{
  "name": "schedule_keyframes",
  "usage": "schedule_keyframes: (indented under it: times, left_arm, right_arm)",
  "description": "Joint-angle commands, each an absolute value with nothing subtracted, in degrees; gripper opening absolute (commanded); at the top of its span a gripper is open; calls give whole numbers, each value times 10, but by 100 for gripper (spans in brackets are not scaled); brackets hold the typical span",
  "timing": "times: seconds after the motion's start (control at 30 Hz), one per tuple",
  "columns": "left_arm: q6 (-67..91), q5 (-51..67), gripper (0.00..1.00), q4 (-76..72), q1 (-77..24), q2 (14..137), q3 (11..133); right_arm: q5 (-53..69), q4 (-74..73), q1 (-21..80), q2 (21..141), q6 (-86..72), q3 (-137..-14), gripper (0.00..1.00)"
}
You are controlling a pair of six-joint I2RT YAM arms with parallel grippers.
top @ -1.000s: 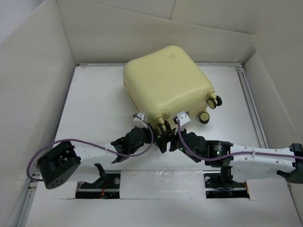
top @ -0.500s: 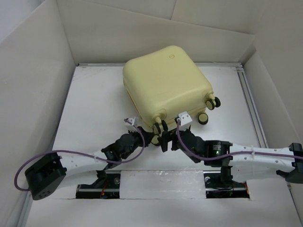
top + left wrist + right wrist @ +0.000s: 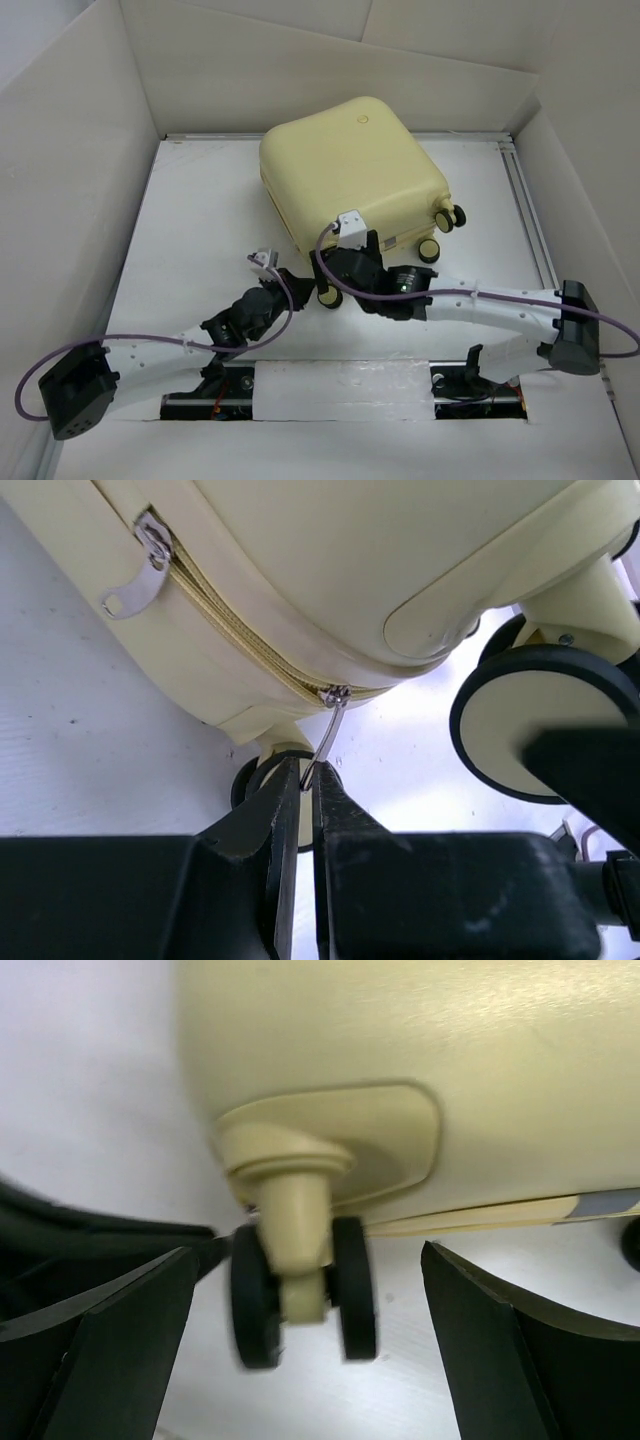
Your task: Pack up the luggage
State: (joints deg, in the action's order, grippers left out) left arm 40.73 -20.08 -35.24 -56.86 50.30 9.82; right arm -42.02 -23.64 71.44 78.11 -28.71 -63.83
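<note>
The left gripper [image 3: 305, 777] pinches the zipper pull [image 3: 330, 725] at the near edge of the luggage [image 3: 350, 170]; the right gripper [image 3: 305, 1260], spread wide, straddles a caster wheel [image 3: 300, 1295]

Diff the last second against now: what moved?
Left gripper, shut on the silver zipper pull, drew back toward the near-left. Right gripper advanced to the pale yellow hard-shell suitcase, open and lined up on a black-and-yellow caster wheel. Suitcase stayed put.
</note>
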Motion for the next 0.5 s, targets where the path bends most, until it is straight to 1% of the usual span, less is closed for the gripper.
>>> schedule_keyframes:
  times: [0.0, 0.07, 0.1, 0.17, 0.2, 0.23, 0.3, 0.33, 0.37, 0.4, 0.47]
  left_arm:
    - [412, -257, 0, -353, -560, 465, 91]
    - [412, -257, 0, -337, -555, 438, 91]
    - [412, -262, 0, -324, -555, 428, 91]
    - [412, -262, 0, -312, -555, 400, 79]
    - [412, -262, 0, -303, -548, 392, 79]
    - [412, -262, 0, -303, -548, 383, 73]
    - [412, -257, 0, -288, -548, 357, 73]
    - [412, -257, 0, -270, -548, 347, 73]
    - [407, -257, 0, -259, -548, 338, 73]
    - [407, -269, 0, -245, -548, 317, 73]
    - [407, -278, 0, -211, -542, 295, 68]
  right_arm:
    - [-406, -238, 680, 793, -268, -660, 100]
    - [-391, -233, 667, 802, -268, -660, 96]
    - [-382, -225, 667, 808, -268, -660, 90]
    - [-367, -213, 659, 808, -262, -652, 84]
    - [-360, -205, 654, 813, -262, -646, 78]
    - [-360, -200, 654, 813, -262, -646, 63]
    - [-355, -194, 648, 807, -262, -636, 47]
    - [-355, -194, 648, 802, -262, -635, 32]
    - [-349, -194, 643, 802, -257, -635, 25]
    - [-349, -194, 642, 796, -257, -628, 22]
    - [-349, -188, 637, 783, -257, -614, 18]
